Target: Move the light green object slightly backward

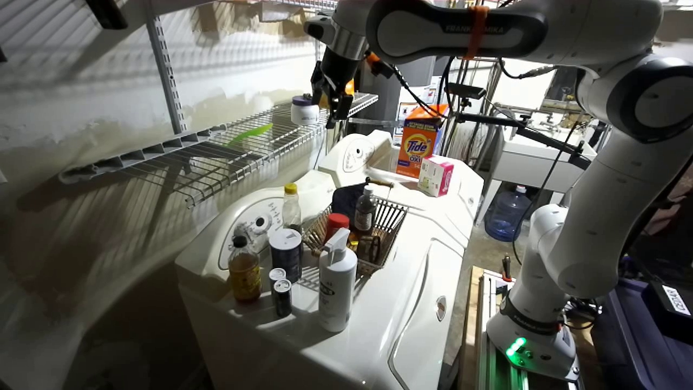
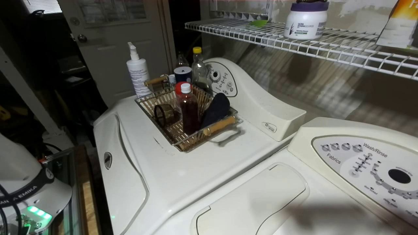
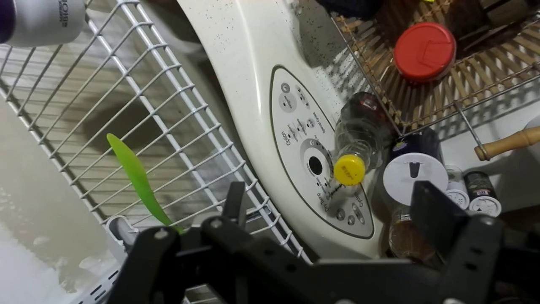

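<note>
The light green object (image 3: 138,177) is a thin, pale lime-green, elongated piece lying on the white wire shelf (image 3: 168,135). Its lower end is partly hidden behind a gripper finger in the wrist view. It shows in both exterior views, on the shelf (image 1: 252,134) and, in one of them, near the shelf's far end (image 2: 258,23). My gripper (image 3: 331,194) is open with nothing between its fingers. In an exterior view my gripper (image 1: 326,108) is raised near the white jar, apart from the light green object.
A white jar with a purple lid (image 2: 305,21) stands on the shelf, with an orange carton (image 2: 400,24) further along. Below are a dryer and washer (image 2: 183,169), a wire basket (image 1: 398,216), a yellow-capped bottle (image 3: 349,169), a white spray bottle (image 1: 337,287) and a Tide box (image 1: 417,143).
</note>
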You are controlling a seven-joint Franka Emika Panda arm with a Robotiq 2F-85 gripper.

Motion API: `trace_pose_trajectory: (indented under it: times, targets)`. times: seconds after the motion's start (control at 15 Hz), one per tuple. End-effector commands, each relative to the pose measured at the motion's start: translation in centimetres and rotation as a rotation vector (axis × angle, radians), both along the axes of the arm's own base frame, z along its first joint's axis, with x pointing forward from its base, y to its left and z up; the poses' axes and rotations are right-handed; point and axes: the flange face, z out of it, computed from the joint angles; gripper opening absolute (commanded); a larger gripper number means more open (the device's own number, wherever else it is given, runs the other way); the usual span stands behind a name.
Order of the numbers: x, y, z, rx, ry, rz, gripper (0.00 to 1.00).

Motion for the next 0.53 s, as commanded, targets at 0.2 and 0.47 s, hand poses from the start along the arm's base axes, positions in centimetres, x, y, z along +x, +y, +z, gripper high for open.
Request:
trace_pose_trajectory:
  times: [0.2,0.47]
  targets:
    - [2.3,-1.8,0.6,-0.042,-0.052,0.029,1.0]
    - [4.6,-3.2,-0.1,-0.01,-0.046,0.093,1.0]
